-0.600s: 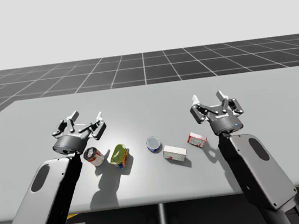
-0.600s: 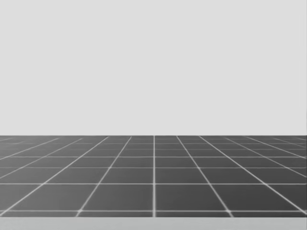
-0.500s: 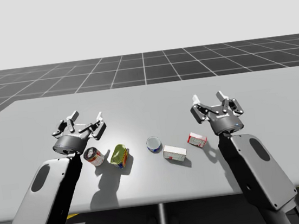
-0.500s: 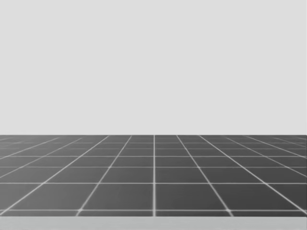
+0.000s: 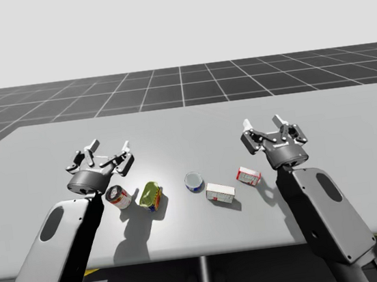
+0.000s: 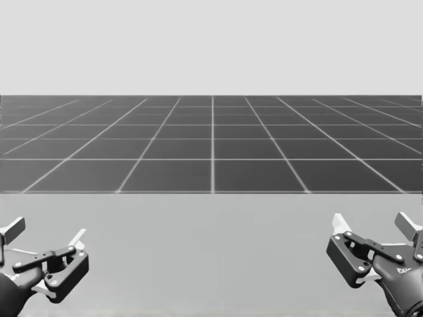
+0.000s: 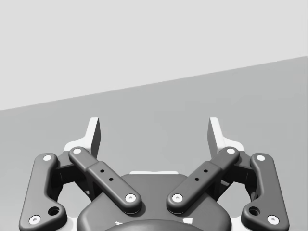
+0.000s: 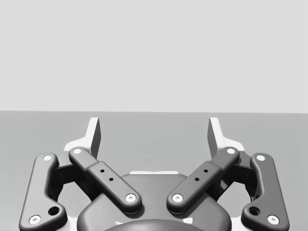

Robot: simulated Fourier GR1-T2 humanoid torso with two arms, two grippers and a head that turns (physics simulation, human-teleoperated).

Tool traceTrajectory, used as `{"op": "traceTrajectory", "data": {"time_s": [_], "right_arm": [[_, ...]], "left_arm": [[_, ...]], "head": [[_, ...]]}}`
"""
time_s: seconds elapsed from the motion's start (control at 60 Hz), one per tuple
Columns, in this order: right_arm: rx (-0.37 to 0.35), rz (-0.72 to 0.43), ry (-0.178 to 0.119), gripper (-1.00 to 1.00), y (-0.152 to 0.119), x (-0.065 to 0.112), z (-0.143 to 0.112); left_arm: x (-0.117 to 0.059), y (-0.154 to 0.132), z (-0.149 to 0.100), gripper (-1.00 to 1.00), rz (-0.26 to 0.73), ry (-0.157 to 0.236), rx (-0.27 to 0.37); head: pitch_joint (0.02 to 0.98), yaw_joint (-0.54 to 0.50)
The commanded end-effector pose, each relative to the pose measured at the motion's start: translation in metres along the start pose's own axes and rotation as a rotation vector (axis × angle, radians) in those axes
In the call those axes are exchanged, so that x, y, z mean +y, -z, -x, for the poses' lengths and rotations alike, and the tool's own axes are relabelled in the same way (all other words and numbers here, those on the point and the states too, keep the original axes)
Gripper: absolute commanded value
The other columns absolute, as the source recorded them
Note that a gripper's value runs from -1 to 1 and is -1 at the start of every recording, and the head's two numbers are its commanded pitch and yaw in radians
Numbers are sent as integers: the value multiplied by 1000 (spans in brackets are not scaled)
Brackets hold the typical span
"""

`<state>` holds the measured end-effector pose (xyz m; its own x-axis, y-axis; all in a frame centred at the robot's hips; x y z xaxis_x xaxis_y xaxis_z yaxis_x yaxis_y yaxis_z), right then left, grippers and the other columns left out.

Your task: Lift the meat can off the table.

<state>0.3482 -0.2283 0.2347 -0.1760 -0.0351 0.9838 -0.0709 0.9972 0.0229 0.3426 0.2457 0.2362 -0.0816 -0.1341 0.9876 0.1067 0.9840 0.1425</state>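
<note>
Green-yellow meat can lies on table, label illegible; left gripper, right gripper both spread.

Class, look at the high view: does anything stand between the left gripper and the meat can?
Nothing directly. The red-white can stands close beside the green-yellow can, on the side of the left gripper, and may crowd a grasp.

A grey table is seen against a dark gridded floor. On the table, a red and white can is set toward the left. A low blue round can is placed near the middle. A white box is found near it, and a small red box lies further right.
</note>
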Motion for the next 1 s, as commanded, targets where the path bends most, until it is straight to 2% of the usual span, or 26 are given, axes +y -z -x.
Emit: {"op": "traceTrajectory", "data": {"time_s": [0.017, 0.267, 0.5, 0.683, 1.0], "right_arm": [[0, 8, -16, -1000, 1, -1, 0], [1, 10, -25, -1000, 0, -1, -1], [10, 2, -35, -1000, 0, 1, 1], [25, -6, -48, -1000, -1, 4, 3], [24, 0, -67, -1000, 0, 4, 5]], "left_arm": [[0, 1, 1, -1000, 1, 5, 1], [0, 1, 1, -1000, -3, 15, 3], [0, 1, 1, -1000, -4, 18, 7], [1, 1, 0, -1000, -9, 16, 9], [3, -6, -11, -1000, -6, -11, -9]], "head": [[464, 22], [647, 106], [774, 221], [858, 267], [872, 264]]}}
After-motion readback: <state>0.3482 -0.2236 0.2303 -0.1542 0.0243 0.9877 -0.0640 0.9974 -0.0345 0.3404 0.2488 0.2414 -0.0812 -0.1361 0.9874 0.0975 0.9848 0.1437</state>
